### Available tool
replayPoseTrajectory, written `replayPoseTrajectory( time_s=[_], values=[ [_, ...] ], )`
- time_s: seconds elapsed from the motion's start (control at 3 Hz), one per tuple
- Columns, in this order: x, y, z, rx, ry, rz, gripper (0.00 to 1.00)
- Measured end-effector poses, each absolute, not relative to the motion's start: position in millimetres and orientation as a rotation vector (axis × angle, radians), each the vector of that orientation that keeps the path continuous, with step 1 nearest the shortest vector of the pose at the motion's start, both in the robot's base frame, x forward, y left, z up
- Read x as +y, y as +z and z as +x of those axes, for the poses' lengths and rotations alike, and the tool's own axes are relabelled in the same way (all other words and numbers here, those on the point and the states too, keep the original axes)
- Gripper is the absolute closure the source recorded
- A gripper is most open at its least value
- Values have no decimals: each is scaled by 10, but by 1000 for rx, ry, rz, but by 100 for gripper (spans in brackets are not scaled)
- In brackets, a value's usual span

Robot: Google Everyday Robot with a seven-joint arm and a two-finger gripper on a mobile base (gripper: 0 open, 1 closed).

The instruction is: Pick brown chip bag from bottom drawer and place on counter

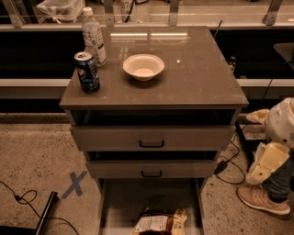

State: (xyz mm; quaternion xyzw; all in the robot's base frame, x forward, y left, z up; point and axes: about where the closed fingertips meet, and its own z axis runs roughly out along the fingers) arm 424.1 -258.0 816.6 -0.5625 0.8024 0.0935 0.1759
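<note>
The robot's gripper (265, 161) hangs low at the right edge of the scene, beside the drawer cabinet and well apart from the brown chip bag (160, 223); it is fully open. The bag lies flat in the pulled-out bottom drawer (133, 199), towards the front of its pale floor, white label panel up and a cream-yellow edge showing, partly cut off by the lower edge of the view. Above it, the two upper drawers (151, 137) with black handles stand slightly ajar.

The glossy grey-brown counter (197, 78) reflects the overhead lights near its back edge. On it stand a blue soda can (87, 72) at the front left, a clear plastic bottle (93, 36) just behind the can, and a pale empty bowl (143, 66) near the middle. The right half of the top is bare.

The cabinet stands on a speckled tan floor (32, 156). A blue tape cross (73, 184) marks the floor to the left of the open drawer, with a black cable (20, 199) and a dark bar (46, 213) near the lower left corner. More cables (229, 160) trail at the cabinet's right side. A person's tan shoe (262, 199) and jeans leg (280, 181) appear just below the gripper. Behind the cabinet run dark shelving and a metal rail, with a crumpled plastic bag (59, 9) at the upper left
</note>
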Motion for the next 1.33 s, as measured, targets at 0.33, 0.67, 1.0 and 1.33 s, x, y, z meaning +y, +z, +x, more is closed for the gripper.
replayPoseTrajectory(
  time_s=[0.33, 0.67, 1.0, 1.33],
  values=[
    [-2654, 8106, 4252, 2210, 234, -1626, 0],
    [-2719, 7511, 4372, 2365, 364, -1454, 0],
    [-2817, 6755, 4347, 2527, 442, -1175, 0],
    [-2929, 6127, 4345, 2716, 335, -981, 0]
  ],
)
